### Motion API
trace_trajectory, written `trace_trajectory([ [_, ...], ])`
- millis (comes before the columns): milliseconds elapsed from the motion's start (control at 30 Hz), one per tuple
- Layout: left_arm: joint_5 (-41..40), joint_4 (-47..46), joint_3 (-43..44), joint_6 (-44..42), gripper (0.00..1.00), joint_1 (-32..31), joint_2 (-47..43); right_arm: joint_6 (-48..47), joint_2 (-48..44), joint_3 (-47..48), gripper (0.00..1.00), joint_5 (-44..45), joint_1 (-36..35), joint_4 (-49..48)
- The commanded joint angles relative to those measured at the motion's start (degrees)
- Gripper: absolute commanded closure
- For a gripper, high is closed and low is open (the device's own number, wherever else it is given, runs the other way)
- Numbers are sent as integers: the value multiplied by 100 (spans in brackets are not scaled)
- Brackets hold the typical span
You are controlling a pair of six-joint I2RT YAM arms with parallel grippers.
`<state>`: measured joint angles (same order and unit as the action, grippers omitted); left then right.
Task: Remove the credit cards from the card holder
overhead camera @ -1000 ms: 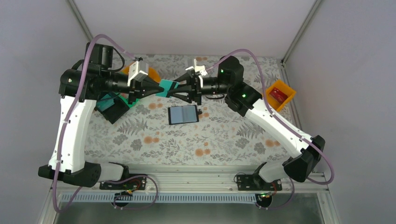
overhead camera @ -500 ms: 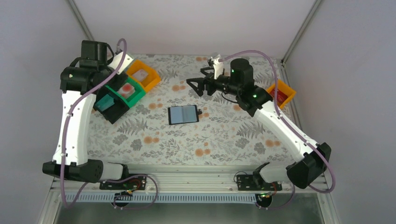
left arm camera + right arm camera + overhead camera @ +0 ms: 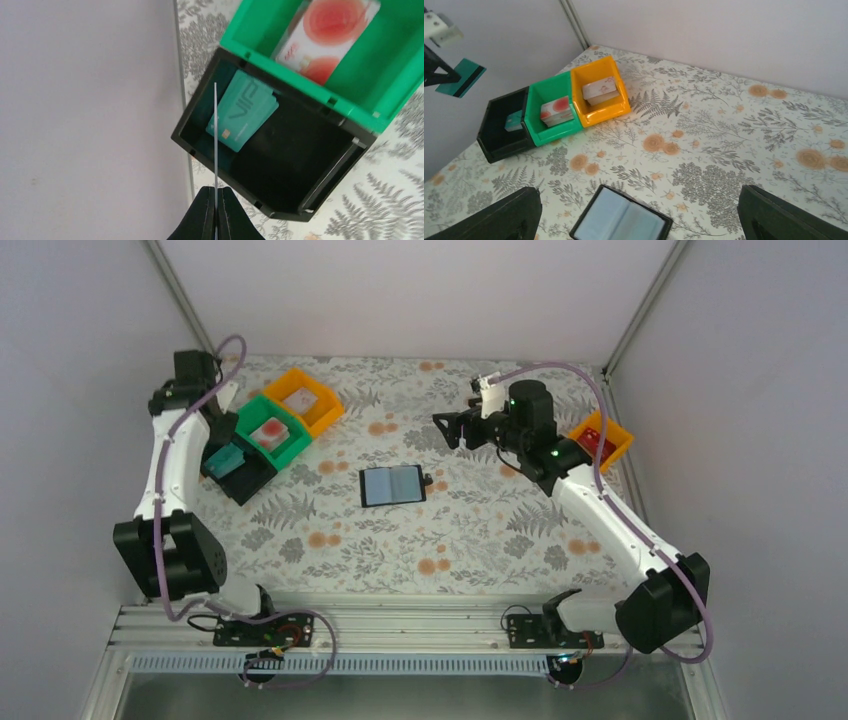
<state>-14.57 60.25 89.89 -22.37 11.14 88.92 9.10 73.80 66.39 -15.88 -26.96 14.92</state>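
Left end effector (image 3: 216,205) is clenched hard on a thin teal plastic card (image 3: 215,135), which from its own wrist shows edge-on, a pale sliver crossing the nine o'clock side of the black open-topped plastic bin (image 3: 320,175) below. From the right wrist the same card shows its teal face and dark stripe, up in the air at ten o'clock. Down in that black bin lies a small stack of teal cards (image 3: 242,117), tucked into the corner beside the green plastic bin (image 3: 400,75), which carries a white pack with red-pink circles (image 3: 330,30). Next in the row, touching the green one, sits an orange plastic bin (image 3: 328,412) with a similar pack inside. The small black bifold card holder (image 3: 392,485) lies open flat mid floral tabletop (image 3: 450,530), grey-blue inside up, little tab at its three o'clock edge, well apart from both arms, with the bin row at its ten o'clock. Right end effector (image 3: 442,430) is released, fingers spread wide, gripping nothing, hanging at one o'clock from the card holder. Over at the three o'clock edge a second orange bin (image 3: 620,450) holds something red, partly hidden behind the right arm; cannot tell more.
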Motion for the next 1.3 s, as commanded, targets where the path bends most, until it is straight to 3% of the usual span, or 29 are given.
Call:
trace_trajectory([
  [0,-398,-1809,-1101,-1354,98,-6,-772,-435,-207,-119,1,-107,171,-105],
  [333,-62,-2861,-1976,-3011,98,14,-357,-550,-229,-321,1,-322,398,-229],
  [567,11,-2760,-1790,-3171,98,232,294,-554,-177,-316,1,-377,477,-216],
  [800,-54,-3178,-2309,-3403,98,354,468,-560,-95,-287,1,-516,572,-220],
  [1267,-134,-3422,-2460,-3612,98,591,913,-551,51,-249,1,-798,707,-209],
])
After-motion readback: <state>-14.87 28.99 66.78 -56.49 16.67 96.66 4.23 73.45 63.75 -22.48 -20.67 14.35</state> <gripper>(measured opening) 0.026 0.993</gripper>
